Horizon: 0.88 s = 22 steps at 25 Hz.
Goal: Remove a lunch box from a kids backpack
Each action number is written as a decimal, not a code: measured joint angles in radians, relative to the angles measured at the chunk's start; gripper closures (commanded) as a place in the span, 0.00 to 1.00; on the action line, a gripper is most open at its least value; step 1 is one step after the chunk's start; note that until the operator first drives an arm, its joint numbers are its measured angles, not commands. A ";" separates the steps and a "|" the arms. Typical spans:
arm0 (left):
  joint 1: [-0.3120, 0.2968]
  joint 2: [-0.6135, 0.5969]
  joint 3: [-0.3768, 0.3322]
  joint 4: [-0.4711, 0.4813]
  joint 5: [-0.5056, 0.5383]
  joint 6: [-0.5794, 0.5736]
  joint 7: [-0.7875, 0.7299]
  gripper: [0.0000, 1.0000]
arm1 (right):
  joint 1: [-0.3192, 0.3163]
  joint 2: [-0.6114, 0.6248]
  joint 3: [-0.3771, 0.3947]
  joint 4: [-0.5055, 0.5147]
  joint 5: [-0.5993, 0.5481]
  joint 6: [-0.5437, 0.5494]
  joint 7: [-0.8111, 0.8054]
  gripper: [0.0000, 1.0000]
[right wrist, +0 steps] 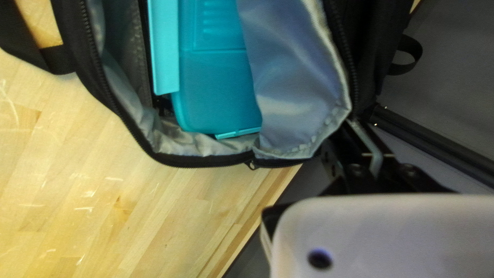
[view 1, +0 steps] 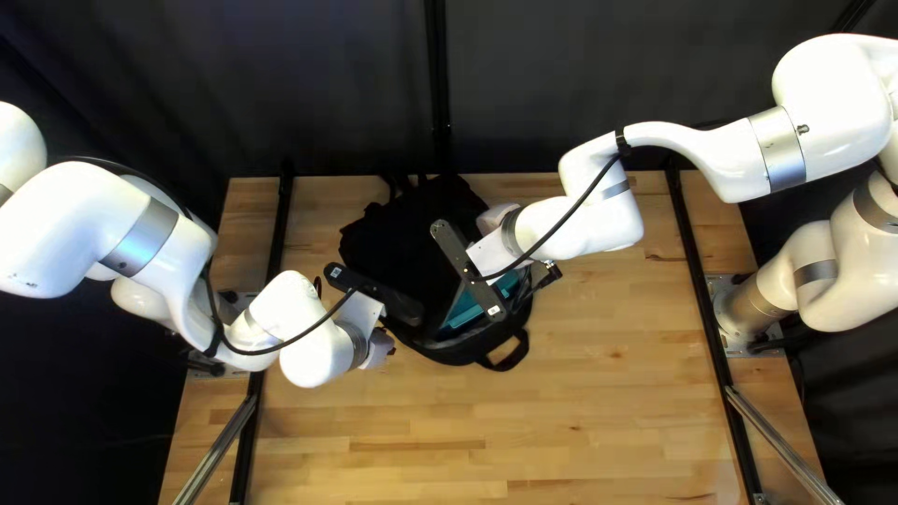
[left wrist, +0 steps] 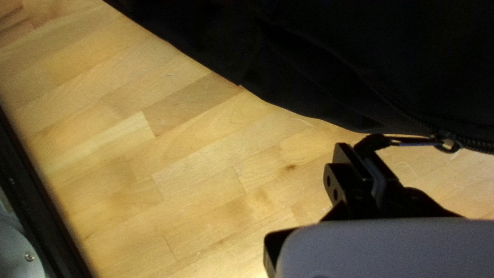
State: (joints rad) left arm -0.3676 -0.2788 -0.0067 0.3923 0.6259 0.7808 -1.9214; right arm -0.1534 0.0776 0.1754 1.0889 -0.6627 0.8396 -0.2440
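Both reached inward, left gripper (view 1: 389, 350) pinching zipper pull (left wrist: 414, 140), right gripper (view 1: 491, 219) clutching backpack (view 1: 393, 243); lunch box (view 1: 464, 312) lay lengthwise two-to-eight o'clock.

Black backpack (view 1: 398, 238), unzipped and gaping, lying on a wooden table (view 1: 599, 402), smooth teal lunch box (right wrist: 216, 87) inside

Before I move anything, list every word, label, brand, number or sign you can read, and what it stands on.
No text can be read.
Left arm's black bar: pale mark, too small to read.
Right arm's black bar: pale mark, too small.
Left arm's white shell: faint mark, too small.
Lunch box and backpack: no print seen.
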 measured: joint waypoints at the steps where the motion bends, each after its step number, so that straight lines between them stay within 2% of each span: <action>1: 0.002 -0.007 0.002 -0.007 0.001 -0.001 0.001 1.00 | 0.000 -0.001 0.000 -0.001 0.000 -0.001 0.000 1.00; 8: 0.018 -0.039 0.016 -0.053 0.021 -0.022 -0.003 1.00 | -0.002 -0.012 -0.001 -0.015 -0.001 -0.005 -0.001 1.00; 10: 0.022 -0.049 0.018 -0.063 0.025 -0.025 -0.005 0.97 | -0.002 -0.017 -0.002 -0.020 -0.002 -0.006 -0.001 1.00; 11: 0.023 -0.054 0.018 -0.067 0.027 -0.025 -0.005 0.40 | -0.003 -0.019 -0.002 -0.022 -0.002 -0.007 -0.001 1.00; 12: 0.024 -0.060 0.018 -0.071 0.028 -0.024 -0.006 0.00 | -0.003 -0.019 -0.002 -0.023 -0.003 -0.007 -0.001 1.00; 16: 0.018 -0.079 0.012 -0.062 0.020 0.005 -0.003 0.00 | -0.004 -0.020 -0.004 -0.028 -0.007 -0.016 0.000 1.00; 22: -0.007 -0.053 -0.034 0.037 0.006 0.101 -0.009 0.00 | -0.007 -0.005 -0.006 -0.016 -0.011 -0.025 -0.008 1.00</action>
State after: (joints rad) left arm -0.3751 -0.3317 -0.0405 0.4292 0.6323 0.8817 -1.9308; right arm -0.1602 0.0721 0.1693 1.0733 -0.6734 0.8142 -0.2516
